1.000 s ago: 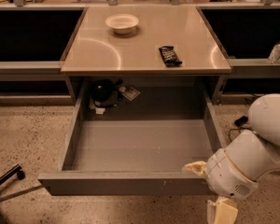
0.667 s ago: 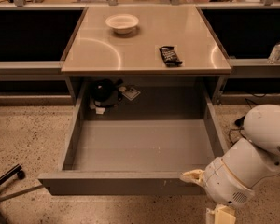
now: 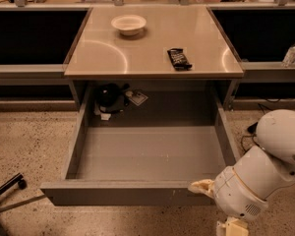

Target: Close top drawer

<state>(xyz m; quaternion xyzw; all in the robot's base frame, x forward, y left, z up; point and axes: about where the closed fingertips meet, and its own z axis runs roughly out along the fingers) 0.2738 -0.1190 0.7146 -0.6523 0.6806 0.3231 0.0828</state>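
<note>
The gripper [image 3: 203,187] sits low in the lower right of the frame, its cream tip just at the right end of the top drawer's [image 3: 137,192] front panel, seemingly touching the upper edge; it is open, and nothing can be seen in its hold. Behind it the thick white arm [image 3: 265,171] rises toward the right edge of the frame, bent at a rounded joint and angled down and leftward to the drawer's corner. The top drawer is pulled far out toward the bottom of the frame, its grey floor bare except at the back left. Above it, in the upper middle, the tan surface [image 3: 113,53] carries a pale bowl [image 3: 129,23] near the back and a dark packet [image 3: 179,58] toward the right front. Inside the drawer, at its back left, lie a black object [image 3: 108,96] and a small white tag [image 3: 136,98]. A clear bottle [image 3: 291,52] stands on a ledge at the right, and speckled floor [image 3: 29,141] surrounds the cabinet.
</note>
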